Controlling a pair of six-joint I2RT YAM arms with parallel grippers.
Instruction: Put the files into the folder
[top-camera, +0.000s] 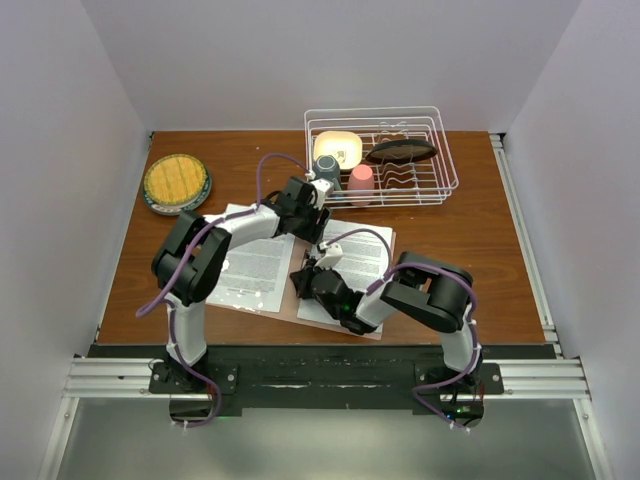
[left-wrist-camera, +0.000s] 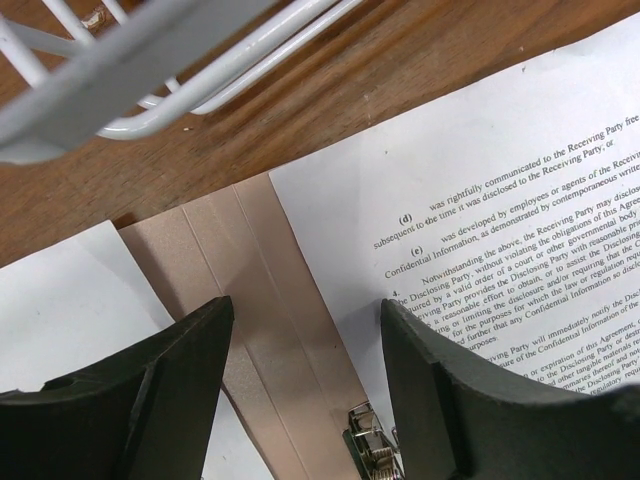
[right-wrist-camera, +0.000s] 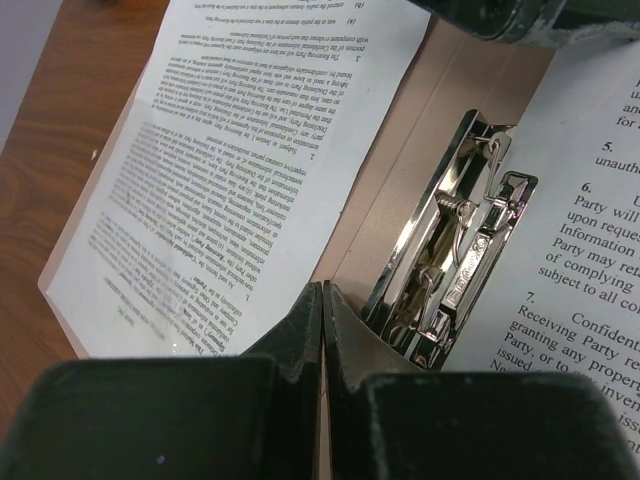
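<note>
The folder (left-wrist-camera: 270, 330) lies open on the tabletop (top-camera: 480, 250), one of the files (top-camera: 255, 268) on each leaf. The left hand (left-wrist-camera: 307, 310) gapes empty above its spine. The right hand (right-wrist-camera: 322, 295), closed and empty, sits beside the clip (right-wrist-camera: 450, 270). A dish rack (top-camera: 372, 111) stands behind.

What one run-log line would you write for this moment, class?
folder: lying open | files: one sheet on each leaf | left fingers: open over spine | right fingers: shut beside clip

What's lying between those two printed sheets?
A bare strip of the pink folder with its silver clip, seen in both wrist views.
</note>
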